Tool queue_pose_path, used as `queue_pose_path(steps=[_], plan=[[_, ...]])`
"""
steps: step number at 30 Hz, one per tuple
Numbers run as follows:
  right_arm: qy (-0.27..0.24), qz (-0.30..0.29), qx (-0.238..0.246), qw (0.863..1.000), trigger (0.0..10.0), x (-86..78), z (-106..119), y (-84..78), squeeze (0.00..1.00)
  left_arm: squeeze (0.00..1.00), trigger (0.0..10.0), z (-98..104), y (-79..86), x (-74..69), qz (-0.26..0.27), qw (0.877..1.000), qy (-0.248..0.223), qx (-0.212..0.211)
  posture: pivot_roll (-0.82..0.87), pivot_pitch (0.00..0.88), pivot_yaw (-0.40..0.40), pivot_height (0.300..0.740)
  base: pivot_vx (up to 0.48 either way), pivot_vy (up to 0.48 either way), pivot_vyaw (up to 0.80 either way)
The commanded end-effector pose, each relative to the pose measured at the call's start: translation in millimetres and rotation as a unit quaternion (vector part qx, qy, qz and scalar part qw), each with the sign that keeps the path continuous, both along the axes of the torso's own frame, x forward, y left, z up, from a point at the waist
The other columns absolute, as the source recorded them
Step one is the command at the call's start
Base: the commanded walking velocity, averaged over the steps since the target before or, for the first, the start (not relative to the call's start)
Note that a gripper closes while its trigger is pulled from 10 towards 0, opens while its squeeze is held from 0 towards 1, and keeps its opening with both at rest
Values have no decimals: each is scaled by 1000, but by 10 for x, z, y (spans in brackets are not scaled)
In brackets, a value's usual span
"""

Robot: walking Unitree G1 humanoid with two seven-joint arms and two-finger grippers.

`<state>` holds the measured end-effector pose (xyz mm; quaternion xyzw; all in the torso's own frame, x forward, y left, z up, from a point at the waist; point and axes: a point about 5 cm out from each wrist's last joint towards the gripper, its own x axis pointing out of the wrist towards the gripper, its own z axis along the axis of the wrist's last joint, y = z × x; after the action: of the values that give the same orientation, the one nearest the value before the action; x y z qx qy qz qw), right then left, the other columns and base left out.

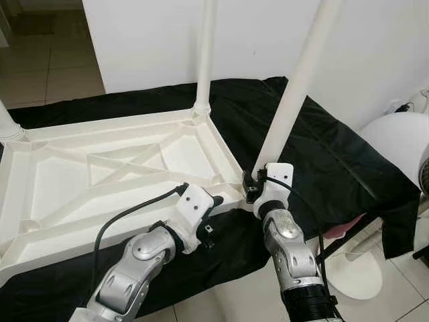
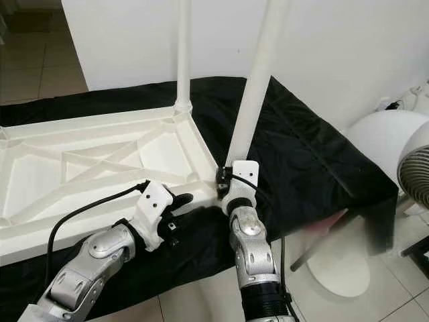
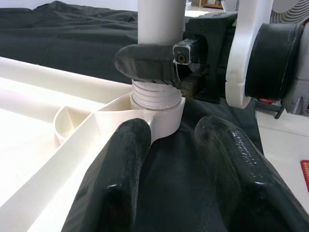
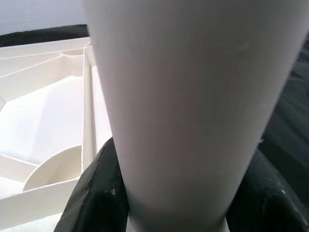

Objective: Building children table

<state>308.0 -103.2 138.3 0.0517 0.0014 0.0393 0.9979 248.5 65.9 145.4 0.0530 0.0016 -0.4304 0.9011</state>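
The white plastic table top (image 1: 120,168) lies upside down on a black cloth (image 1: 322,147). Upright white legs stand at its far right corner (image 1: 204,54) and far left corner (image 1: 7,124). A third leg (image 1: 295,87) leans slightly at the near right corner, its threaded end (image 3: 157,94) sitting in the corner socket. My right gripper (image 1: 253,182) is shut on this leg just above the socket, with a black finger (image 4: 96,193) on either side of it. My left gripper (image 3: 169,159) is open, close to the same corner at the table's near edge, holding nothing.
A white wall rises right behind the table. A white fan (image 2: 415,168) and a round white stand base (image 1: 355,275) are at the right on the tiled floor (image 1: 47,67). The black cloth hangs over the front and right edges of its support.
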Motion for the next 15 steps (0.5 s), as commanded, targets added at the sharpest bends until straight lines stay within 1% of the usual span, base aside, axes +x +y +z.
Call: queue_pose_path(steps=[1, 5, 6, 8, 9, 10, 12, 13, 15], plan=[[45, 12, 31, 998, 10000, -43, -166, 51, 0, 0, 10000, -20, -22, -32, -15, 1000, 5, 5, -15, 65, -39, 740, 0, 0, 0], [38, 23, 29, 999, 10000, -43, -146, 37, 0, 0, 10000, -12, -15, -18, -14, 1000, 3, 5, -14, 63, -41, 740, 0, 0, 0], [31, 36, 34, 998, 10000, -51, -129, 35, 1000, 0, 10000, -7, -13, -12, -11, 1000, 2, 5, -12, 61, -45, 740, 0, 0, 0], [26, 45, 38, 998, 10000, -57, -118, 35, 1000, 0, 10000, -4, -11, -8, -10, 1000, 1, 5, -12, 61, -45, 740, 0, 0, 0], [15, 45, 41, 998, 10000, -71, -95, 2, 1000, 0, 10000, -8, -9, -13, -9, 1000, 1, 5, -13, 60, -47, 740, 0, 0, 0], [15, 45, 41, 998, 10000, -71, -95, 2, 1000, 0, 10000, -8, -9, -13, -9, 1000, 1, 5, -13, 60, -47, 740, 0, 0, 0], [3, 46, 39, 998, 10000, -83, -78, -124, 1000, 0, 10000, -27, -4, -29, -9, 1000, 3, 6, -18, 54, -46, 740, 0, 0, 0], [3, 46, 39, 998, 10000, -83, -78, -124, 1000, 0, 10000, -27, -4, -29, -9, 1000, 3, 6, -18, 54, -46, 740, 0, 0, 0], [2, 55, 32, 998, 10000, -79, -84, -192, 1000, 0, 10000, -36, -2, -35, -10, 1000, 4, 7, -18, 54, -46, 740, 0, 0, 0]])
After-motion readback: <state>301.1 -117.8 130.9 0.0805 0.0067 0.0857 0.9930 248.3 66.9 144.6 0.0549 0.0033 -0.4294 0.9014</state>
